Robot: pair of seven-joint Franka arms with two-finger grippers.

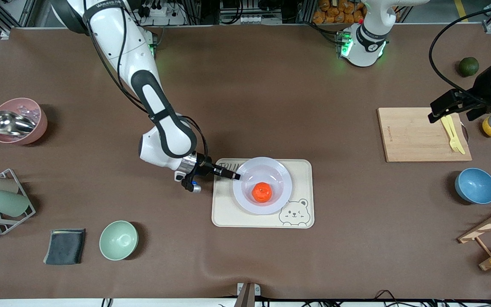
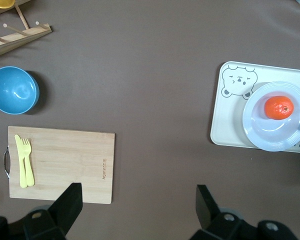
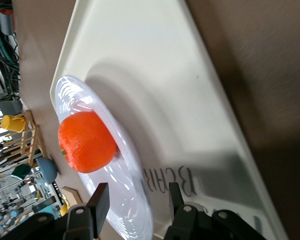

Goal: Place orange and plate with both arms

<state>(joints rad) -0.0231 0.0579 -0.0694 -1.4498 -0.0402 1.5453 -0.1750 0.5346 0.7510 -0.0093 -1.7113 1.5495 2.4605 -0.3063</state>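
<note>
Orange point(image 1: 262, 192) sits in plate point(image 1: 262, 185) on bear tray point(image 1: 301, 170); right gripper point(image 1: 233, 175) fingers straddle the plate rim, slightly parted, likely releasing; left gripper point(image 2: 138, 207) waits wide over cutting board point(image 1: 416, 135).

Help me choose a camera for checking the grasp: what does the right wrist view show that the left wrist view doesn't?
Only the right wrist view shows the right gripper, fingers open astride the plate rim. Only the left wrist view shows the cutting board with a yellow fork, the tray's bear print, and the open left gripper, waiting above the table. Both show the orange on the plate, on the tray.
</note>
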